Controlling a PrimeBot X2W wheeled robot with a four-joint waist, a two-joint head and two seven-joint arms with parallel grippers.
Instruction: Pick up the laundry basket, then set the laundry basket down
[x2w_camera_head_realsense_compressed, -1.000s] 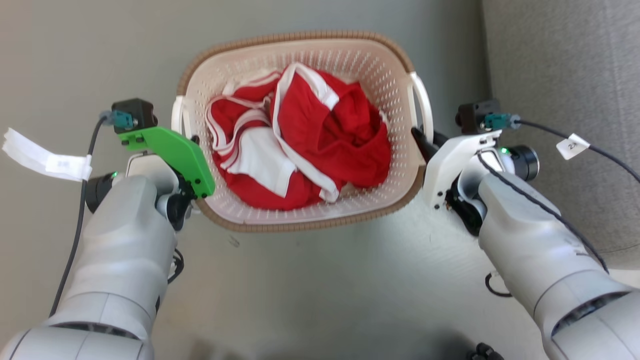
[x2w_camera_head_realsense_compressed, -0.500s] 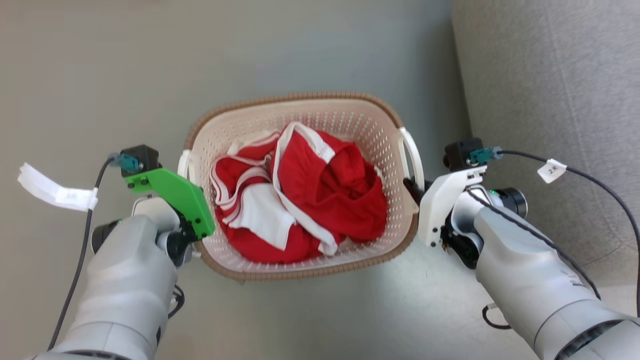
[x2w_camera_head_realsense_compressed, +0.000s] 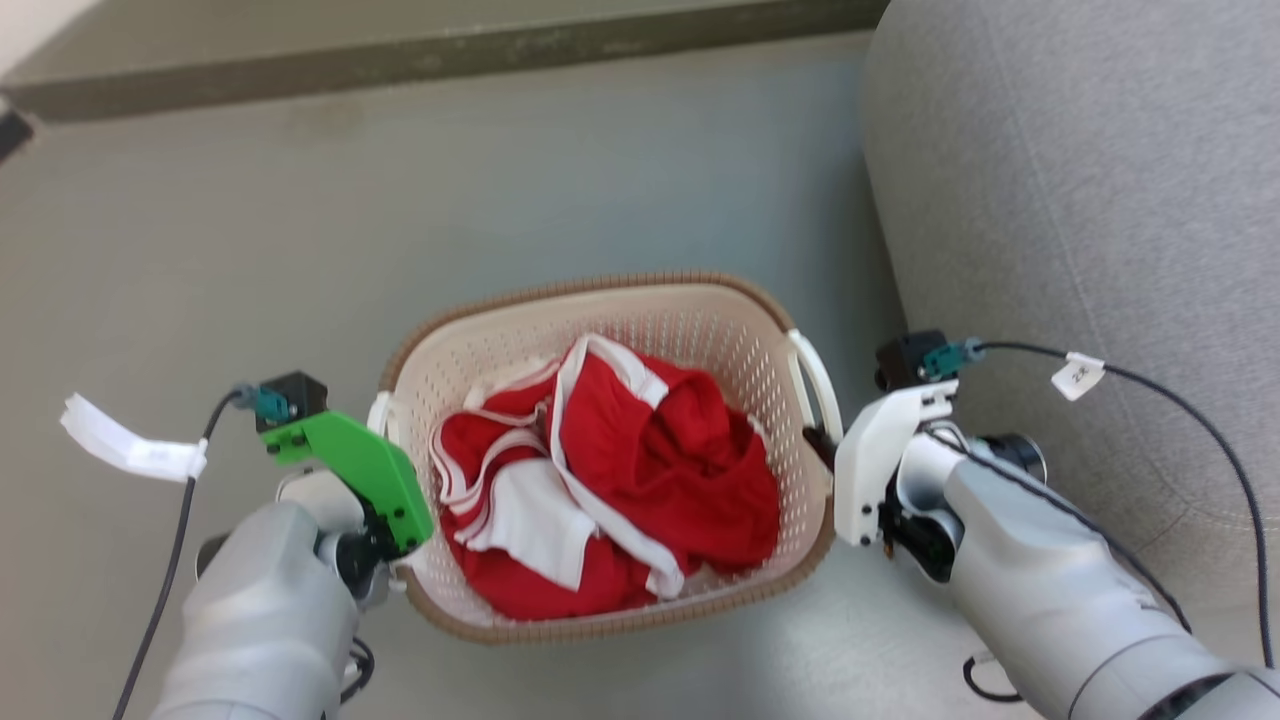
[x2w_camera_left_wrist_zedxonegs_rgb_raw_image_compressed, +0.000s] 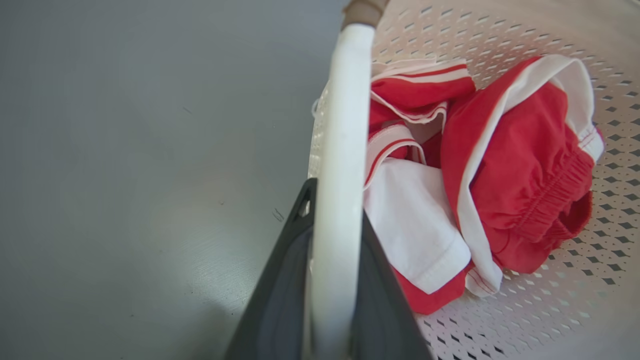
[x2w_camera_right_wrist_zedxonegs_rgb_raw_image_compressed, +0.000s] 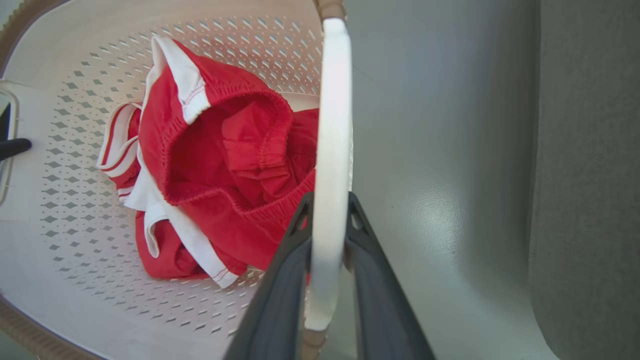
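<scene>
The laundry basket (x2w_camera_head_realsense_compressed: 690, 325), cream perforated plastic with a brown woven-look rim, sits between my two arms over the grey floor. Red and white clothes (x2w_camera_head_realsense_compressed: 620, 480) lie bunched inside it. My left gripper (x2w_camera_left_wrist_zedxonegs_rgb_raw_image_compressed: 335, 200) is shut on the basket's left white handle (x2w_camera_left_wrist_zedxonegs_rgb_raw_image_compressed: 345, 100), one dark finger on each side of the bar. My right gripper (x2w_camera_right_wrist_zedxonegs_rgb_raw_image_compressed: 330, 200) is shut the same way on the right handle (x2w_camera_right_wrist_zedxonegs_rgb_raw_image_compressed: 334, 100). In the head view the left gripper (x2w_camera_head_realsense_compressed: 388, 455) is mostly hidden under its green plate, and the right gripper (x2w_camera_head_realsense_compressed: 820, 445) shows a dark finger at the handle. Whether the base touches the floor cannot be told.
A grey upholstered sofa (x2w_camera_head_realsense_compressed: 1080, 200) stands close on the right, just past my right arm. The dark edge of a raised step runs along the top. Open grey floor (x2w_camera_head_realsense_compressed: 250, 250) lies ahead and to the left. Tagged cables hang from both wrists.
The camera has moved, and the edge of a raised step now shows at the top. The basket and both grippers sit lower in view and look smaller. Both grips on the handles are unchanged.
</scene>
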